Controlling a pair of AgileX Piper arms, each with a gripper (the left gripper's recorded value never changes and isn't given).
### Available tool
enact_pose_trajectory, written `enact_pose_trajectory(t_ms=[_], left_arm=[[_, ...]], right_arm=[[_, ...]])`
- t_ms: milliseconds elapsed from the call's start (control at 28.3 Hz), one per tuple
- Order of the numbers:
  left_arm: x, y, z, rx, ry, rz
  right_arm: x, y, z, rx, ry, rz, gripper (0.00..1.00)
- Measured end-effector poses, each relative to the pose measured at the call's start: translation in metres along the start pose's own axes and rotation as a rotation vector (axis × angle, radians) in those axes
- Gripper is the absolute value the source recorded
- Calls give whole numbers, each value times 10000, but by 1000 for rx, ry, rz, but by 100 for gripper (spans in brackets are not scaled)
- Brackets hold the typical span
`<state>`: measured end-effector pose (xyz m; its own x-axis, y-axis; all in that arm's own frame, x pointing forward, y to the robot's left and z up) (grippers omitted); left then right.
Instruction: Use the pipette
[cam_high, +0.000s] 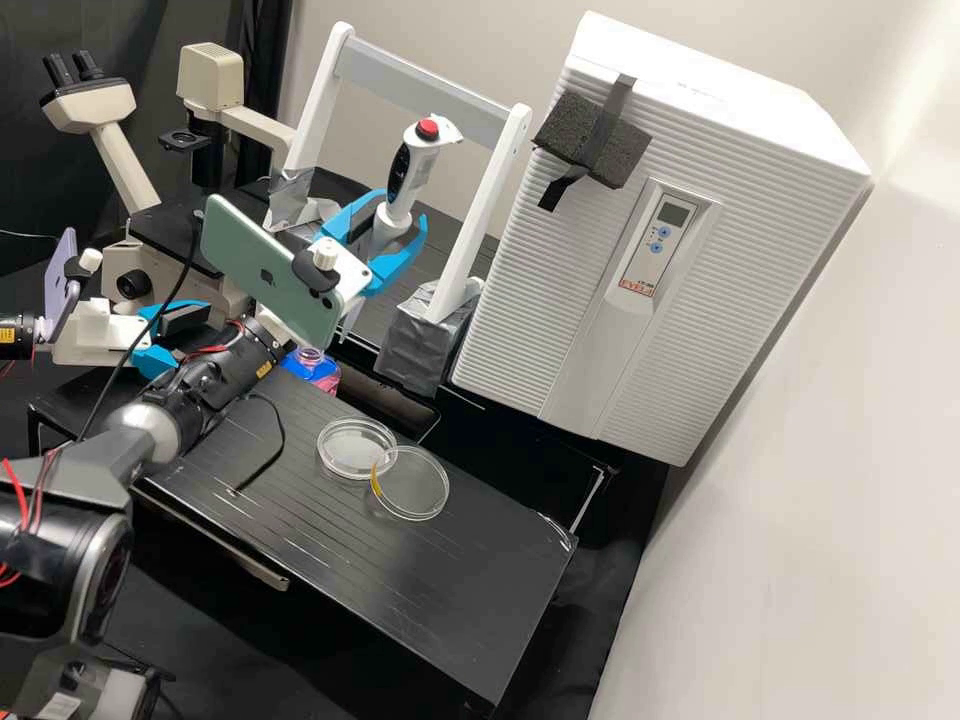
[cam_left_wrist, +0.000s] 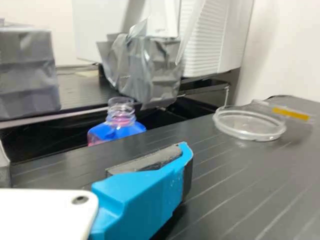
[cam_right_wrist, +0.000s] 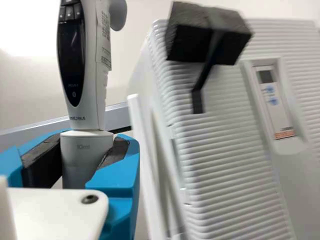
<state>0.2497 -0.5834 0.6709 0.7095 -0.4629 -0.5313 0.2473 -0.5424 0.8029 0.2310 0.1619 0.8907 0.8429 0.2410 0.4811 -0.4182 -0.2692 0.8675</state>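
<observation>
Standing upright in the right gripper (cam_high: 385, 240), the white electronic pipette (cam_high: 410, 175) has its red button at the top; in the right wrist view the blue fingers (cam_right_wrist: 117, 170) are clamped on either side of the pipette's (cam_right_wrist: 82, 75) lower barrel, black pads against it. This sits high at the back of the bench, between the posts of a white frame (cam_high: 480, 200) whose feet are wrapped in grey tape, beside a ribbed white appliance (cam_high: 700, 250) with a black foam block (cam_high: 590, 140) taped to its top edge. The left gripper (cam_high: 165, 338) hangs low at the left end of the ribbed black platform (cam_high: 450, 590), its two fingers apart and holding nothing; one finger (cam_left_wrist: 150, 195) points toward an open bottle (cam_left_wrist: 119, 122) of pink liquid just past the platform's edge. Two clear petri dishes (cam_high: 355, 445) lie on the platform, overlapping, one with a yellow strip at its rim; a microscope (cam_high: 110, 150) stands at the far left.
</observation>
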Motion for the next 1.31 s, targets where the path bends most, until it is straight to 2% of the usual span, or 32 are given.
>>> enact_pose_trajectory(t_ms=[212,283,354,566,672,707,778,919,1131,1308], left_arm=[[-25,71,145,7,-47,24],[-27,70,179,11,-60,23],[-22,64,222,23,-85,18],[11,91,291,38,-119,25],[11,90,296,38,-120,25],[11,90,296,38,-120,25],[11,90,296,38,-120,25],[11,90,296,38,-120,25],[11,90,296,38,-120,25],[11,90,296,38,-120,25]], right_arm=[[-129,223,134,-75,-9,42,0],[-162,280,173,-91,-19,57,0],[-198,347,217,-109,-33,78,0],[-286,489,241,-132,-38,117,0],[-320,521,223,-145,-27,100,0],[-328,524,219,-148,-27,88,0],[-358,533,203,-131,-28,62,0],[-417,519,221,-131,-42,23,0],[-443,486,261,-133,-68,-12,0],[-444,481,265,-133,-72,-18,0]])
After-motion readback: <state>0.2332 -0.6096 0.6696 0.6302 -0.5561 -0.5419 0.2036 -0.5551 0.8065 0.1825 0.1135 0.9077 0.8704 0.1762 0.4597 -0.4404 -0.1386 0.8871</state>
